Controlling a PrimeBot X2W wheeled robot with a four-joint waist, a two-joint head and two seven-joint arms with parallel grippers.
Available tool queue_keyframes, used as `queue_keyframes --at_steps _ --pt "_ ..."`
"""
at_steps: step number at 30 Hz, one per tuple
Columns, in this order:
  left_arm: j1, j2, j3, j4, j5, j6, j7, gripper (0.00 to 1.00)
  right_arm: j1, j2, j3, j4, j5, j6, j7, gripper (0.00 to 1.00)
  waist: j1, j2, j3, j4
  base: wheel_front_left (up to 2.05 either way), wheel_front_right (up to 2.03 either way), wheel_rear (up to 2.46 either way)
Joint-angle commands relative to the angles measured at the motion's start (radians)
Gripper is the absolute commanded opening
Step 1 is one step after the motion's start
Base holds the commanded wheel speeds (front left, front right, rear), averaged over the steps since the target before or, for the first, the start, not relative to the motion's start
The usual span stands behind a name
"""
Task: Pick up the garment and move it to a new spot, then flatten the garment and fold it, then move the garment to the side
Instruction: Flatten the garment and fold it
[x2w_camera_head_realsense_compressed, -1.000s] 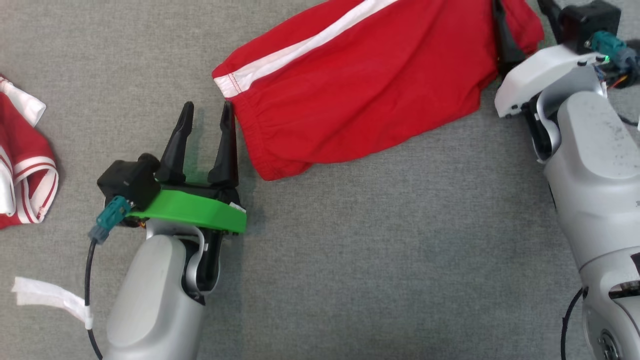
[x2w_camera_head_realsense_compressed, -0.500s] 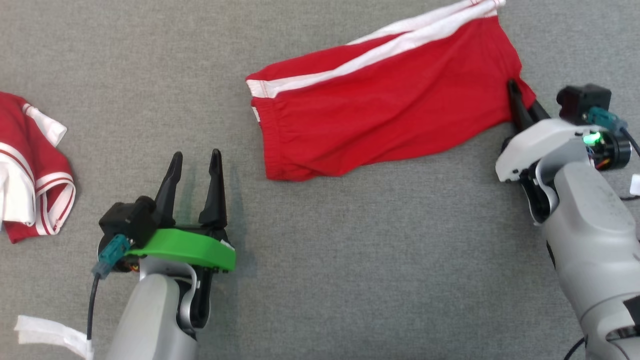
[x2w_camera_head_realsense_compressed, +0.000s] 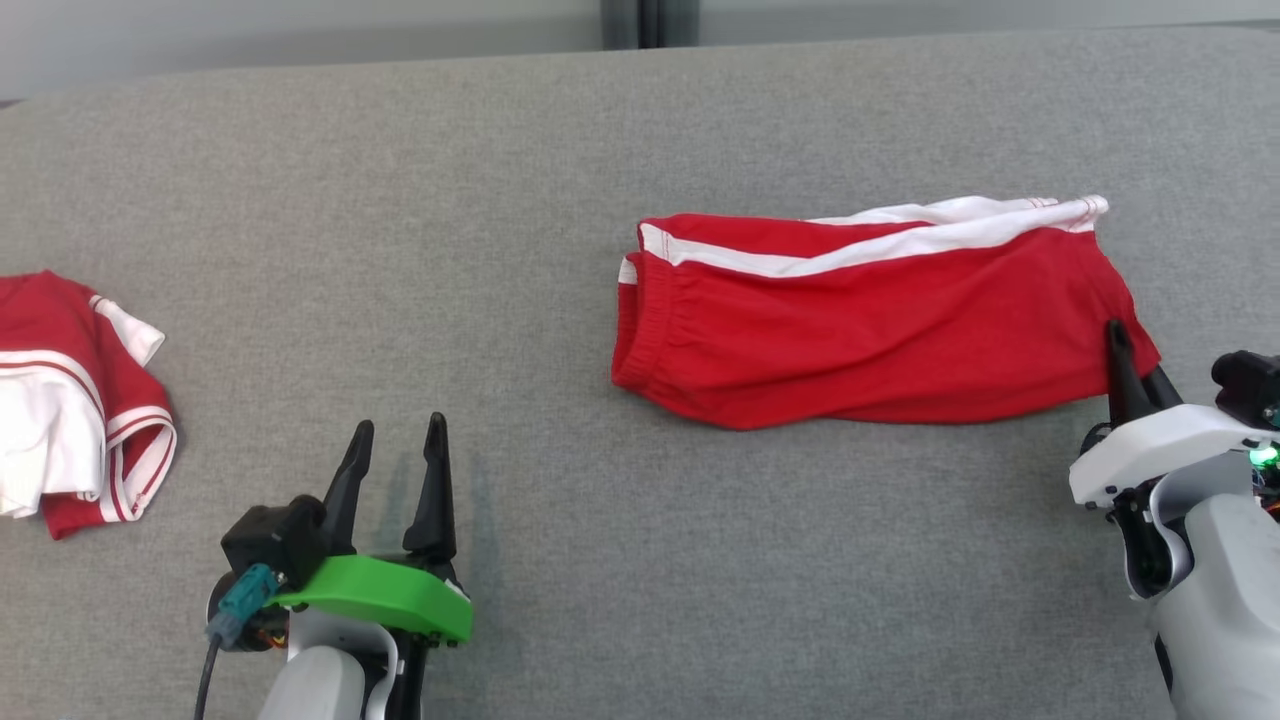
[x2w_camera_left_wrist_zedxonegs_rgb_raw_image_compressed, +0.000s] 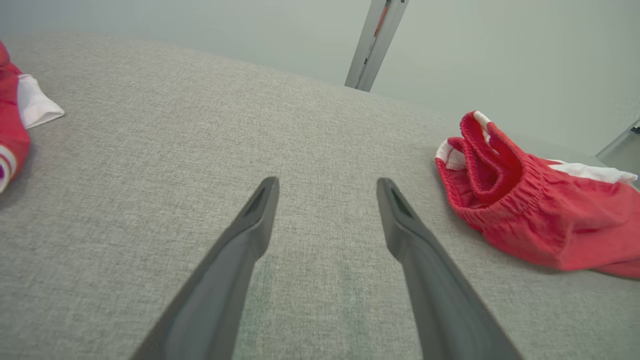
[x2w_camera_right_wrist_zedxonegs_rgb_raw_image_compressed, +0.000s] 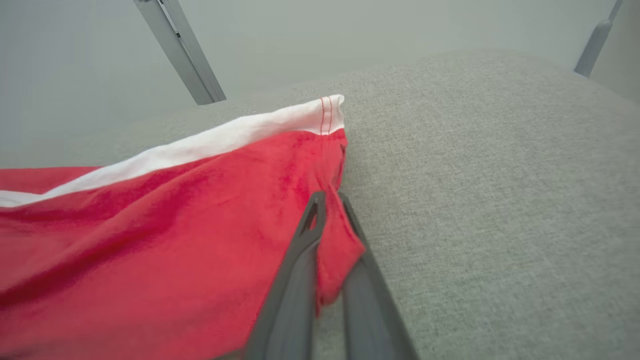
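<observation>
Well, shorts (x2w_camera_head_realsense_compressed: 870, 320) (red) in right hand (x2w_camera_right_wrist_zedxonegs_rgb_raw_image_compressed: 330, 200)

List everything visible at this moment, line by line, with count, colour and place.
work surface: one, grey fabric, under everything.
shorts: one, red with a white side stripe, lying right of centre.
second garment: one, red and white, bunched at the left edge.
posts: two, grey metal, beyond the far edge.
left gripper: one, dark fingers, green wrist guard, open, at lower left over bare fabric, apart from the shorts.
right gripper: one, dark fingers, white wrist cover, at lower right, shut on the shorts' near right corner.
</observation>
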Motion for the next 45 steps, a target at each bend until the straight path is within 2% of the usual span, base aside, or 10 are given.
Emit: queue_keyframes --at_steps 1,5,11,19,21,22,26,30,38,45 --pt "0.016 0.002 -0.003 0.003 0.008 0.004 0.0 1.0 0.01 0.001 -0.004 -0.032 0.007 -0.001 -0.002 0.0 0.0 -0.0001 -0.032 -0.007 0.0 0.0 0.0" --pt "0.027 0.002 -0.017 0.008 0.001 0.004 0.0 1.0 -0.012 0.033 0.033 -0.126 0.013 -0.001 -0.002 0.0 0.0 -0.0001 -0.046 0.005 0.0 0.0 0.0" --pt "0.036 0.003 -0.022 0.014 -0.002 0.004 0.0 1.0 -0.088 0.104 0.227 -0.235 0.05 -0.001 -0.002 0.0 0.0 -0.0001 -0.065 0.038 0.0 0.0 0.0" --pt "0.041 0.002 -0.034 0.034 -0.001 0.004 0.0 1.0 -0.14 0.142 0.551 -0.141 0.141 -0.001 -0.002 0.0 0.0 -0.0001 -0.072 0.102 0.0 0.0 0.0" --pt "0.041 0.003 -0.036 0.04 -0.001 0.004 0.0 1.0 -0.128 0.142 0.63 -0.103 0.187 -0.001 -0.002 0.88 0.0 -0.0001 -0.072 0.112 0.0 0.0 0.0" --pt "0.043 0.002 -0.035 0.042 0.0 0.004 0.0 1.0 -0.122 0.142 0.667 -0.089 0.204 -0.001 -0.002 1.0 0.0 -0.0001 -0.072 0.114 0.0 0.0 0.0" --pt "0.05 0.002 -0.024 0.048 0.007 0.004 -0.001 1.0 -0.102 0.142 0.724 -0.066 0.215 -0.001 -0.002 1.0 0.0 -0.0001 -0.076 0.109 0.0 0.0 0.0" --pt "0.064 0.002 -0.008 0.046 0.034 0.007 0.0 1.0 -0.071 0.142 0.664 -0.087 0.177 -0.001 -0.002 1.0 0.0 -0.0001 -0.086 0.082 0.0 0.0 0.0" --pt "0.084 0.002 0.021 0.003 0.161 0.017 0.0 1.0 0.089 0.143 0.338 -0.241 -0.028 -0.001 -0.002 1.0 0.0 -0.0001 -0.122 0.016 0.0 0.0 0.0" --pt "0.131 0.002 0.03 -0.034 0.259 0.016 0.0 1.0 0.244 0.142 0.186 -0.294 -0.106 -0.001 -0.002 1.0 0.0 -0.0001 -0.163 -0.031 0.0 0.0 0.0"
